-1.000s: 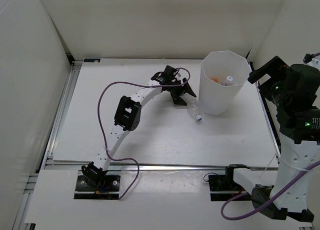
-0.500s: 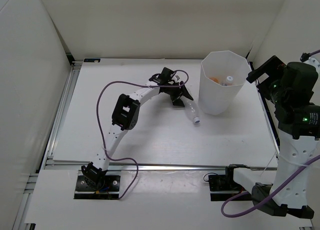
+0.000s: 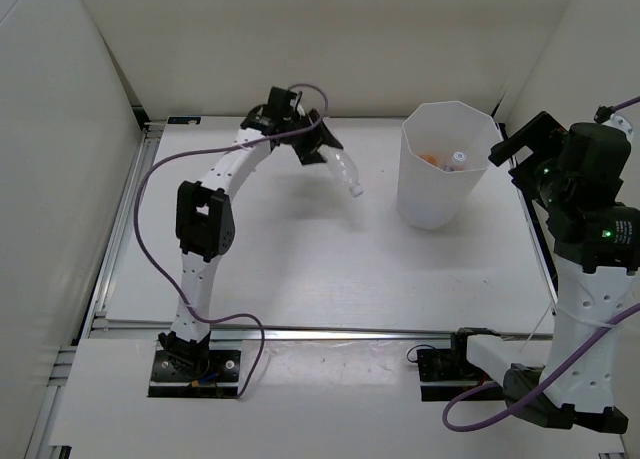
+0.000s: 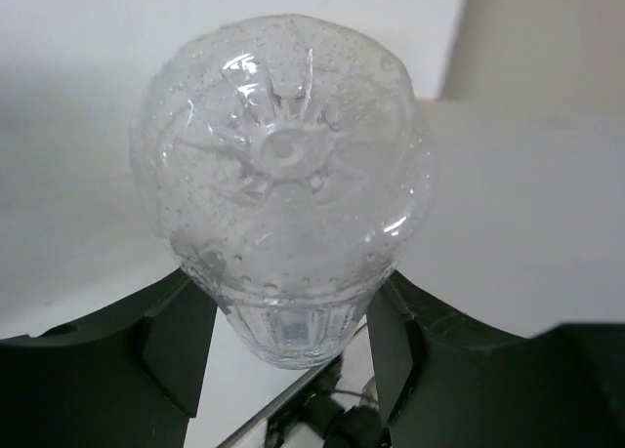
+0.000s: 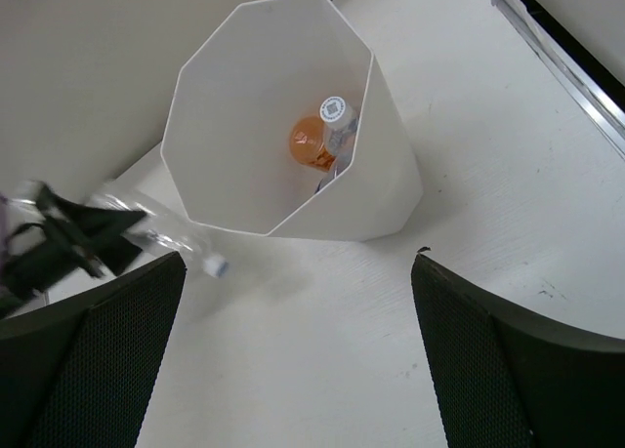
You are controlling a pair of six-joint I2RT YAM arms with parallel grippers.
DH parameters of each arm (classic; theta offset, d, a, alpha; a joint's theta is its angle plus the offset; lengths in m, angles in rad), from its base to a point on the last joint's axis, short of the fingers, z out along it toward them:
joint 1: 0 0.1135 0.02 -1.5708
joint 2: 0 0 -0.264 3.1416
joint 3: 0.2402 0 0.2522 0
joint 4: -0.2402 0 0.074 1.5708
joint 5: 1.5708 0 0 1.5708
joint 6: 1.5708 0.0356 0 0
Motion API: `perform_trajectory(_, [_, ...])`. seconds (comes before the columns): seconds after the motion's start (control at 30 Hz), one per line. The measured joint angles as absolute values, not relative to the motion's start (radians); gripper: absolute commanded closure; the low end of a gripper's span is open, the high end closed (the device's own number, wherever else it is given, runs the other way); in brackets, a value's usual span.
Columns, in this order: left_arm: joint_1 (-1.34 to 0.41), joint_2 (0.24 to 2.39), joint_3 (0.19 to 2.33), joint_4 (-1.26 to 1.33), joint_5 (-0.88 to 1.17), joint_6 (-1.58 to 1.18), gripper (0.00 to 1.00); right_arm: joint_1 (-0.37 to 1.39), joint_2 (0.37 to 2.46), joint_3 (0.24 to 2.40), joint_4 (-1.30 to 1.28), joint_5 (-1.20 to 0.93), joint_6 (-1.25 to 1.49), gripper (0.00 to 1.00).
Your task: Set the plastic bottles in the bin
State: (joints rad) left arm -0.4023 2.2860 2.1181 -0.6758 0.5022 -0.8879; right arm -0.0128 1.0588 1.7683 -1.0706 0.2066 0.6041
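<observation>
Top external view first: clamped tight on a clear plastic bottle (image 3: 342,171) in the upper middle of the frame, courtesy of the left gripper (image 3: 314,146), well off the white table (image 3: 300,269) and slanting cap-down toward the right. Gripped near the base end, probably so that the neck leads the way into the bin (image 3: 432,204), standing well apart at upper right. From the left wrist: squeezed between two black fingers (image 4: 181,336) around the ribbed lower wall, with the domed, petal-moulded base filling the centre, thin, glossy and specked with tiny droplets or bubbles. Over to the right wrist view: spread wide and gripping nothing, the right gripper (image 5: 293,370), hanging above and beside the bin's many-sided mouth, likely parked clear of the drop. Faceted, translucent white walls tapering toward the base, stiff-looking and matte. Lying at the bottom: an orange bottle (image 5: 311,143) and a white-capped clear bottle (image 5: 335,109), touching each other. By that reckoning, well along, with the carry across and the release over the rim not yet done. Worth minding: light, slick plastic, apt to glance off that rim.
</observation>
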Motion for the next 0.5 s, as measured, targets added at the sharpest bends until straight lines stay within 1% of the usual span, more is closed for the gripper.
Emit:
perform_trajectory(0.1, [-0.388, 2.283, 2.330, -0.671, 0.485, -0.919, 0.58, -0.013, 1.060, 1.768, -1.070, 0.199, 0.616, 0.00])
perform_trajectory(0.2, [-0.392, 2.276, 2.510, -0.621, 0.486, -0.955, 0.56, -0.013, 1.060, 1.768, -1.070, 0.188, 0.626, 0.00])
perform_trajectory(0.23, [-0.397, 2.260, 2.539, -0.583, 0.486, -0.962, 0.56, -0.013, 1.060, 1.768, -1.070, 0.184, 0.630, 0.00])
perform_trajectory(0.37, [-0.429, 2.206, 2.545, -0.503, 0.485, -0.942, 0.56, -0.013, 1.055, 1.768, -1.070, 0.180, 0.641, 0.00])
perform_trajectory(0.5, [-0.496, 2.207, 2.571, -0.431, 0.484, -0.912, 0.53, -0.013, 1.032, 1.768, -1.073, 0.180, 0.648, 0.00])
